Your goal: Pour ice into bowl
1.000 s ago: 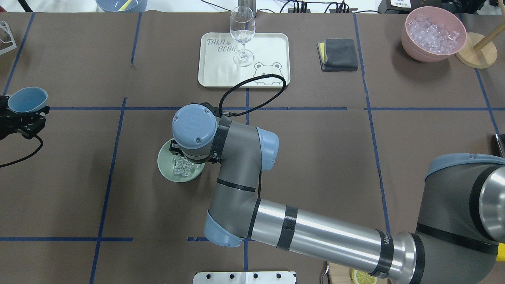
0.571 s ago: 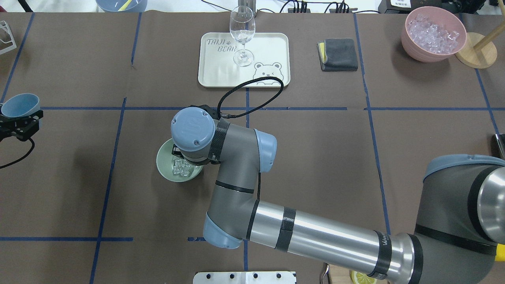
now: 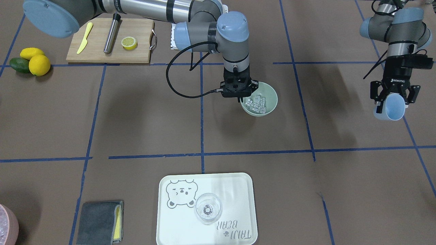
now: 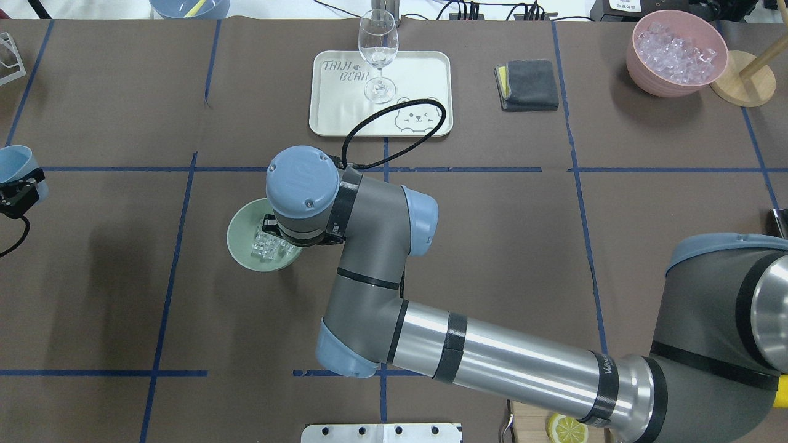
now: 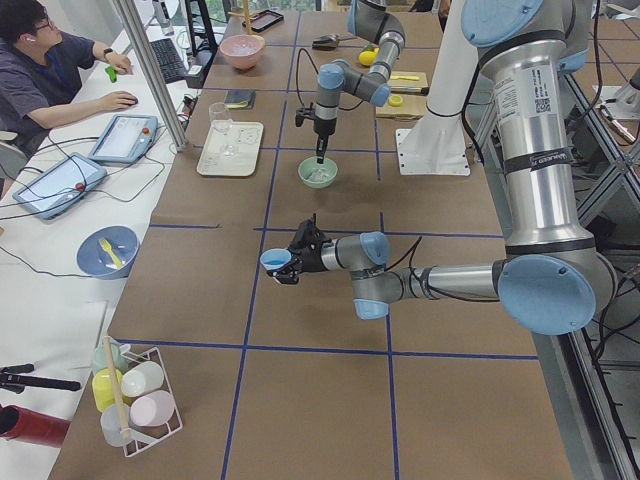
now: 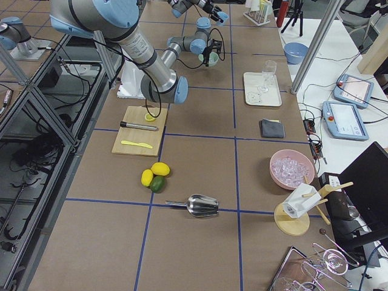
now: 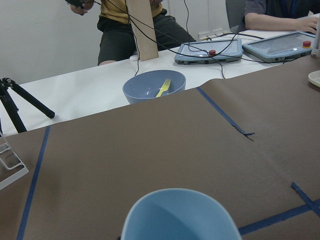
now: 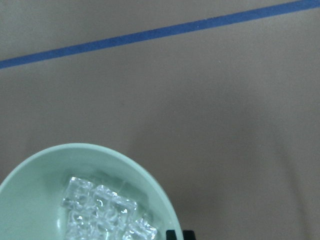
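Observation:
The sage-green bowl (image 4: 242, 243) stands left of the table's middle with a heap of clear ice (image 4: 266, 249) in it. It also shows in the front view (image 3: 272, 98) with the ice (image 3: 256, 103), and in the right wrist view (image 8: 30, 200). My right gripper (image 3: 241, 99) points straight down and is shut on the bowl's rim on the robot's right side. My left gripper (image 3: 391, 100) is shut on a light blue cup (image 3: 391, 108). It holds the cup tilted at the far left, its mouth showing no ice (image 7: 180, 215).
A white tray (image 4: 425, 67) with a wine glass (image 4: 378, 49) stands at the far middle, with a grey cloth (image 4: 528, 84) to its right. A pink bowl of whitish ice (image 4: 676, 52) is at the far right. A cutting board (image 3: 109, 42) with a lemon half is near the robot.
My right gripper has moved the bowl with the ice to the left and a little farther from the robot. My left gripper has drawn the blue cup further left, to the view's edge.

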{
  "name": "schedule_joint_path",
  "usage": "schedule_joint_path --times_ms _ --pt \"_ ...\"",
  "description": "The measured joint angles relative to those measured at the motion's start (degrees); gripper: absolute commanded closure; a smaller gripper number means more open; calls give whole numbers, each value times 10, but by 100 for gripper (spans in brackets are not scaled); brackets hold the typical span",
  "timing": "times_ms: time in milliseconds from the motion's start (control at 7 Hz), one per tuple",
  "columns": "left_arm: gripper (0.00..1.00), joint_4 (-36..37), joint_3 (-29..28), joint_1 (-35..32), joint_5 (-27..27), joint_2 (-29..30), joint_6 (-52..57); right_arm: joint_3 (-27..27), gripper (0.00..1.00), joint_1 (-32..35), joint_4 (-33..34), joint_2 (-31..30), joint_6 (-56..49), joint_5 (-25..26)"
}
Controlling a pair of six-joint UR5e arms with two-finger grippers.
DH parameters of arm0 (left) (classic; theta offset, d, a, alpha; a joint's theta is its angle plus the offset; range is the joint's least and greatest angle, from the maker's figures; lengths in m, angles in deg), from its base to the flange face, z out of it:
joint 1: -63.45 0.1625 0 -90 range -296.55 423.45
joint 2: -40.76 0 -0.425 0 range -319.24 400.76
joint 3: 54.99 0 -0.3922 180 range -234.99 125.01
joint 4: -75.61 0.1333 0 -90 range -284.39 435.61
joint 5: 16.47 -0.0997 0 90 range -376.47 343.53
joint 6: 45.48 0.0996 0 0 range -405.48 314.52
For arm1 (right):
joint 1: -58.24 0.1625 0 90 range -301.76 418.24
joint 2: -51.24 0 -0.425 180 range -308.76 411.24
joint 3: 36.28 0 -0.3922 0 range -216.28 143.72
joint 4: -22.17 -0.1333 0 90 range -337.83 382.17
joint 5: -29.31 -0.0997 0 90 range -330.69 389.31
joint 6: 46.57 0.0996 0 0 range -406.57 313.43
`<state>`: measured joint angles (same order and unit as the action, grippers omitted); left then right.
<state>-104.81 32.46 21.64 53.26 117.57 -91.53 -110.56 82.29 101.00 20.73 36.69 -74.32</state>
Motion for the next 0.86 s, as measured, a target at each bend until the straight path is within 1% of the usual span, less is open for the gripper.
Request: schedule_joint_path --times_ms 143,286,429,571,714,857 --pt "100 -11 -8 19 -29 0 -31 -42 100 19 19 -15 0 -23" --pt "100 -17 -15 56 -76 0 -69 -106 100 40 49 -44 -1 -40" --pt "100 -18 -23 105 -141 -1 -103 -170 100 63 74 -84 -6 -55" --pt "100 -19 -31 151 -206 -1 -126 -223 100 87 87 -127 -19 -69" --pt "100 -18 -39 187 -257 -1 -144 -260 100 107 91 -166 -39 -79" --pt "98 -18 -47 213 -293 0 -159 -287 100 124 93 -199 -56 -85"
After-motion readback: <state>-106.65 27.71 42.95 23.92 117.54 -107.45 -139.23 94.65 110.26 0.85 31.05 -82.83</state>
